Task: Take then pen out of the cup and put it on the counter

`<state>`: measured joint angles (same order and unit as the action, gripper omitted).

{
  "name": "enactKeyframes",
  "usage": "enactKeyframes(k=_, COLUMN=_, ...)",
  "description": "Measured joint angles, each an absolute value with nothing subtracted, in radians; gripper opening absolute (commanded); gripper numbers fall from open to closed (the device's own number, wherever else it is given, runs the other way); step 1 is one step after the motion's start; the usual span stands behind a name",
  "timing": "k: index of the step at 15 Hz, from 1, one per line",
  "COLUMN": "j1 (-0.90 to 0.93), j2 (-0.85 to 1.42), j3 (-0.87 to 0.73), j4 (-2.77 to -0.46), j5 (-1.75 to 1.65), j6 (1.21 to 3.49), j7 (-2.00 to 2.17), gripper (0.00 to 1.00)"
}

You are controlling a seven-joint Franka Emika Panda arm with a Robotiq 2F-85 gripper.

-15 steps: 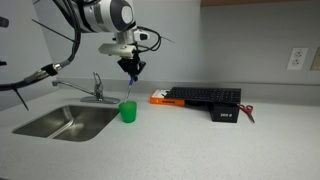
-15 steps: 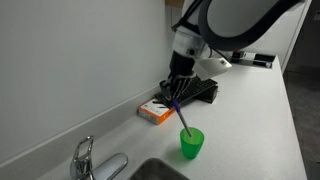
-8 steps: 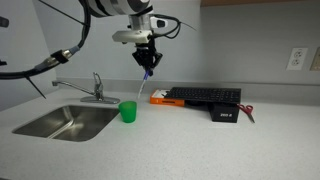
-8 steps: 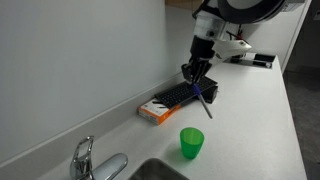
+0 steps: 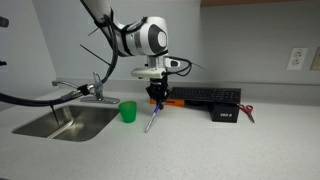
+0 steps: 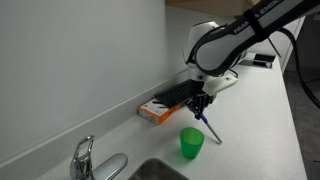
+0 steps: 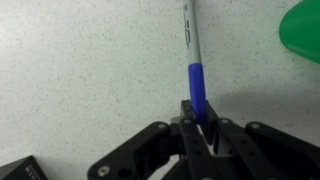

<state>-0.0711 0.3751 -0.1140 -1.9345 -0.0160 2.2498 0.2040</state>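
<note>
The green cup (image 5: 128, 111) stands on the counter next to the sink and also shows in an exterior view (image 6: 192, 143) and at the top right of the wrist view (image 7: 305, 35). My gripper (image 5: 157, 96) is low over the counter just beside the cup, and it also shows in an exterior view (image 6: 200, 104). It is shut on the pen (image 5: 153, 119), which has a blue grip and grey barrel (image 7: 191, 45). The pen slants down from the jaws, with its tip at or just above the counter (image 6: 212, 134).
A steel sink (image 5: 65, 122) with a faucet (image 5: 97, 88) lies beside the cup. An orange-and-white box (image 5: 162, 99) and a black keyboard (image 5: 205, 96) lie against the wall. A small black device (image 5: 225, 113) with a pair of red scissors beside it sits further along the counter.
My gripper has lifted the pen out of the cup, carried it sideways away from the sink, then lowered it to the counter beside the cup.
</note>
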Motion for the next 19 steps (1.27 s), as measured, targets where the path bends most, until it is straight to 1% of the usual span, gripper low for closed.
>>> enactKeyframes(k=1, j1=-0.071, j2=0.405, j3=-0.114, j4=-1.912, j5=-0.016, j6=2.244, j7=0.209, gripper=0.03)
enactKeyframes(k=2, j1=-0.07, j2=0.43, j3=-0.114, j4=-1.889, j5=-0.016, j6=2.238, j7=0.214, gripper=0.37)
enactKeyframes(k=3, j1=-0.07, j2=0.449, j3=-0.114, j4=-1.868, j5=-0.014, j6=2.236, j7=0.217, gripper=0.4)
enactKeyframes(k=5, j1=-0.07, j2=0.476, j3=-0.114, j4=-1.829, j5=-0.011, j6=2.234, j7=0.22, gripper=0.52)
enactKeyframes(k=8, j1=-0.07, j2=0.489, j3=-0.114, j4=-1.785, j5=-0.009, j6=2.228, j7=0.221, gripper=0.77)
enactKeyframes(k=10, j1=-0.07, j2=0.489, j3=-0.114, j4=-1.764, j5=-0.009, j6=2.221, j7=0.221, gripper=0.9)
enactKeyframes(k=11, j1=-0.07, j2=0.489, j3=-0.114, j4=-1.754, j5=-0.009, j6=2.218, j7=0.221, gripper=0.98)
enactKeyframes(k=12, j1=-0.07, j2=0.489, j3=-0.114, j4=-1.746, j5=-0.009, j6=2.217, j7=0.221, gripper=1.0)
enactKeyframes(k=19, j1=-0.07, j2=0.488, j3=-0.113, j4=-1.71, j5=0.01, j6=2.208, j7=0.221, gripper=1.0)
